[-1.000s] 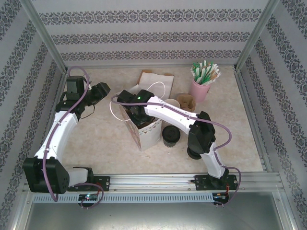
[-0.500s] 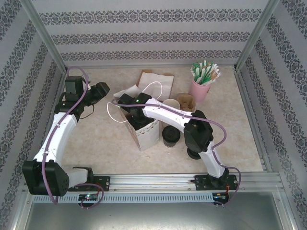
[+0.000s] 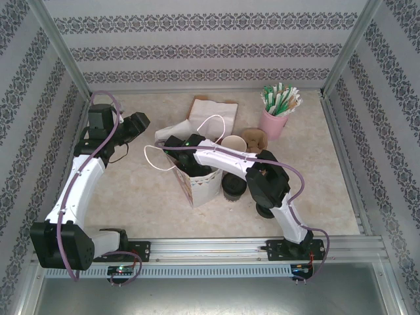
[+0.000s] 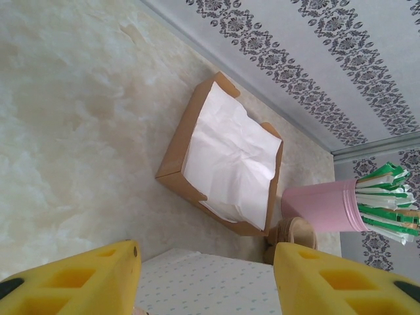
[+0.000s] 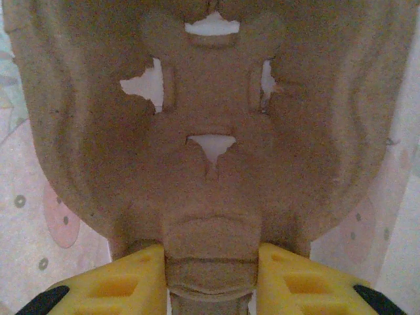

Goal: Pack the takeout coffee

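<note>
A brown moulded-pulp cup carrier (image 5: 210, 131) is clamped at its stem between the yellow fingers of my right gripper (image 5: 210, 266). In the top view that gripper (image 3: 186, 159) reaches down into the mouth of the white dotted paper bag (image 3: 205, 185) standing mid-table. The takeout coffee (image 3: 233, 186), a cup with a black lid, stands just right of the bag. My left gripper (image 4: 207, 275) is open with nothing between its fingers. It hovers behind and left of the bag (image 4: 210, 285), and in the top view this gripper (image 3: 140, 125) points toward the bag.
A brown box of white napkins (image 3: 213, 111) (image 4: 230, 157) lies behind the bag. A pink cup of green-and-white sticks (image 3: 275, 119) (image 4: 325, 207) stands back right. A lidless white cup (image 3: 233, 142) and brown sleeves (image 3: 254, 138) sit beside it. Black lids (image 3: 266, 210) lie under the right arm.
My right gripper has sunk lower and nearer into the bag with the carrier, and the bag's handle loop has swung left. The left arm has stayed put.
</note>
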Robot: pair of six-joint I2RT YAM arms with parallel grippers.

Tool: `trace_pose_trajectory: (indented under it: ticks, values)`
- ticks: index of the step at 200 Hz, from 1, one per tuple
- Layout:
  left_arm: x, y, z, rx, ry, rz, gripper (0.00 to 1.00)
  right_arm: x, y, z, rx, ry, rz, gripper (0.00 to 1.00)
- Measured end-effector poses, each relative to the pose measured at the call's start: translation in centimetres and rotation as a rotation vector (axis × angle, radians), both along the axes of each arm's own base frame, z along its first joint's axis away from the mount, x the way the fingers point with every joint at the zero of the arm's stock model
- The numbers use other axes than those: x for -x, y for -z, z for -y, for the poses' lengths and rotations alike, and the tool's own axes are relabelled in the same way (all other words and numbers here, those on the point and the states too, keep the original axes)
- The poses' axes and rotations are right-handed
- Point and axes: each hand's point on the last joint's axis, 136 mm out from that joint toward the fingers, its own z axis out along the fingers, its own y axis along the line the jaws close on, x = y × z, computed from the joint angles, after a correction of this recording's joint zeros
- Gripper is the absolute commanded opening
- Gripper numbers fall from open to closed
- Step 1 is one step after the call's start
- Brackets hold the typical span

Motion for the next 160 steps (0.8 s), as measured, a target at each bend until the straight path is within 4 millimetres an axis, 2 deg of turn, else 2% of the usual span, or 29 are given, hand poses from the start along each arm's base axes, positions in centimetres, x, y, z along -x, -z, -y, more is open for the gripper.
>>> trace_pose_trajectory:
  ticks: [84, 139, 160]
  values:
    - [0.13, -0.3, 0.01, 0.0, 0.001, 0.009, 0.57, 0.04, 0.69, 0.05, -0.002, 0.022, -0.001, 0.39]
    - [0.23, -0.22, 0.01, -0.001, 0.001, 0.003, 0.57, -0.27, 0.49, -0.33, -0.033, 0.042, 0.019, 0.51]
    - [0.41, -0.08, 0.01, -0.003, 0.002, -0.005, 0.57, -0.32, -0.17, -0.44, -0.051, 0.051, 0.03, 0.56]
